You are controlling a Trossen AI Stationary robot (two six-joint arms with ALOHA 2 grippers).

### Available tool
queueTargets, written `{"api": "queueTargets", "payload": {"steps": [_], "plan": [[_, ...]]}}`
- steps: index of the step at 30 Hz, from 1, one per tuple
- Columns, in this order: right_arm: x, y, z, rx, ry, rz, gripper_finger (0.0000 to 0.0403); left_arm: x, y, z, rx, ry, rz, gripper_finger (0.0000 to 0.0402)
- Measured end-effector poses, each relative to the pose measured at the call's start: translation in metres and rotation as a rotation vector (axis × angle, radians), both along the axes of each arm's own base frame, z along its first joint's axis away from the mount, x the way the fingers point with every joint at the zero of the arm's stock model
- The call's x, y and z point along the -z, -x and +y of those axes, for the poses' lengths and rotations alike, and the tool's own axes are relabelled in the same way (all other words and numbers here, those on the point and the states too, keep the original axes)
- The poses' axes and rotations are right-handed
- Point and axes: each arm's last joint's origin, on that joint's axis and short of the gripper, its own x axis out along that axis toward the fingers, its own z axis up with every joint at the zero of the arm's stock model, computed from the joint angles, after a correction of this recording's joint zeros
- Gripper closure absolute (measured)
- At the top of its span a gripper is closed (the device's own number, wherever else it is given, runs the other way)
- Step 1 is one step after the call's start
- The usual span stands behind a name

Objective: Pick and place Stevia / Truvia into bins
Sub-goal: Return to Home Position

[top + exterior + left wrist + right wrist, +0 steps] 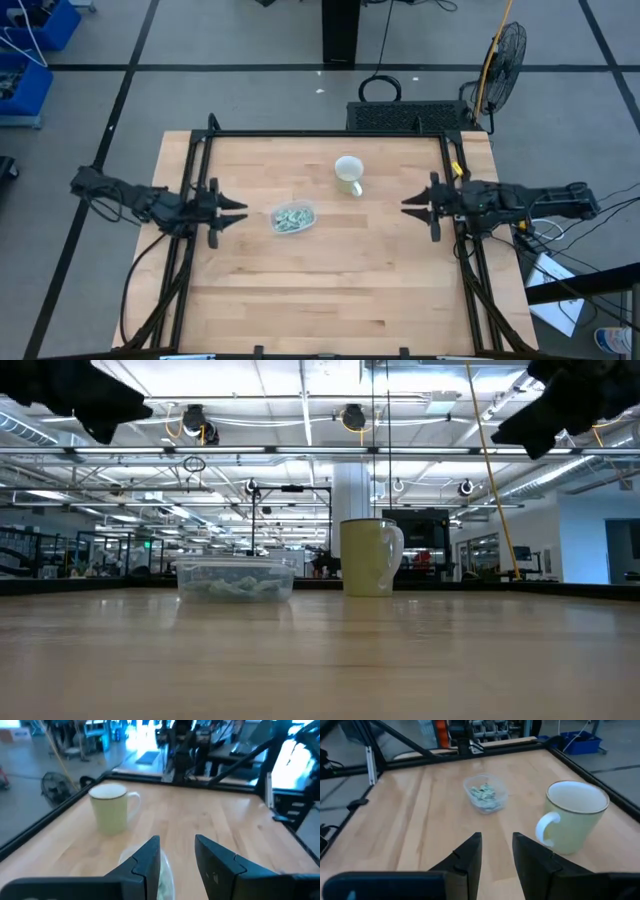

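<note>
The pale green-and-white paper sweetener packets [484, 793] are seen piled inside the small clear plastic oval bin [496, 805], near the cream ceramic mug [348, 175] — none spotted loose on the wooden table [300, 300]. They're judged light, thin and floppy, so best pinched by a raised edge. The left gripper [244, 213] is moving high above the table, the right gripper [406, 206] well apart — fingers on the 2 are parted, nothing held.

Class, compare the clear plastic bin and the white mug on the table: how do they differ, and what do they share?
The bin is clear and shallow; the mug is opaque, pale and taller. The bin holds the sweetener packets; the mug looks empty. The mug has a handle; the bin has none. Both stand upright on the table.
</note>
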Motion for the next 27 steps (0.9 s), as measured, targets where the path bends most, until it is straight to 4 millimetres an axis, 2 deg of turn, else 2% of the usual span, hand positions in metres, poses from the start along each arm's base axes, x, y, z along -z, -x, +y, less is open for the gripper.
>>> {"api": "queueTargets", "payload": {"steps": [5, 13, 22, 27], "plan": [[0.017, 0.009, -0.001, 0.010, -0.034, -0.032, 0.0298, 0.029, -0.001, 0.003, -0.021, 0.012, -0.045, 0.0273], [0.033, 0.017, -0.001, 0.009, -0.037, -0.058, 0.0298, 0.059, -0.004, 0.003, -0.041, 0.053, -0.108, 0.0273], [0.058, 0.011, 0.000, -0.025, -0.050, -0.126, 0.0298, 0.084, -0.005, 0.004, -0.067, 0.044, -0.090, 0.0273], [0.063, 0.010, 0.002, -0.071, -0.063, -0.117, 0.0298, 0.089, -0.003, 0.009, -0.209, -0.051, -0.036, 0.0273]]}}
